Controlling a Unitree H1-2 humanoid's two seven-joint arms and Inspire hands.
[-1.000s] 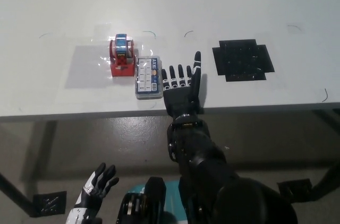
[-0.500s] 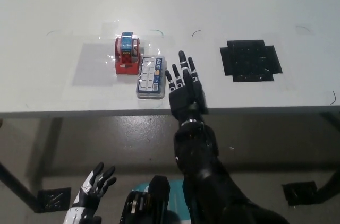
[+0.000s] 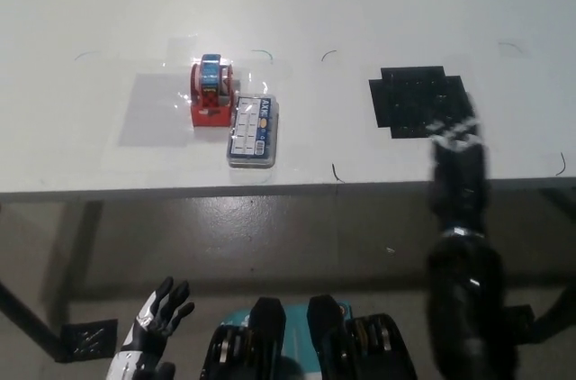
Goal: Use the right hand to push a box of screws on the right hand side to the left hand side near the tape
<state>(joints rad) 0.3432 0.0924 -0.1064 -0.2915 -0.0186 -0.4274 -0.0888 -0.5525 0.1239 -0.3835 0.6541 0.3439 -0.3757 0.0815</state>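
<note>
The box of screws (image 3: 251, 131), a clear flat case with a blue strip along its right side, lies on the white table (image 3: 108, 47) just right of and below the red tape dispenser (image 3: 211, 95), touching or nearly touching it. My black right hand (image 3: 457, 148) is blurred and hovers far to the right of the box, over the table's front edge below the black mat; its fingers look stretched out and hold nothing. My white left hand (image 3: 155, 321) rests low at the bottom left, below the table, fingers spread.
A black cross-shaped mat (image 3: 419, 101) lies on the table at the right. Thin pen marks dot the tabletop. The table's front edge runs across the middle of the picture, with floor and table legs below.
My right hand has drawn away from the box, swinging right to below the black mat. The box and tape dispenser stay put. The camera has shifted slightly.
</note>
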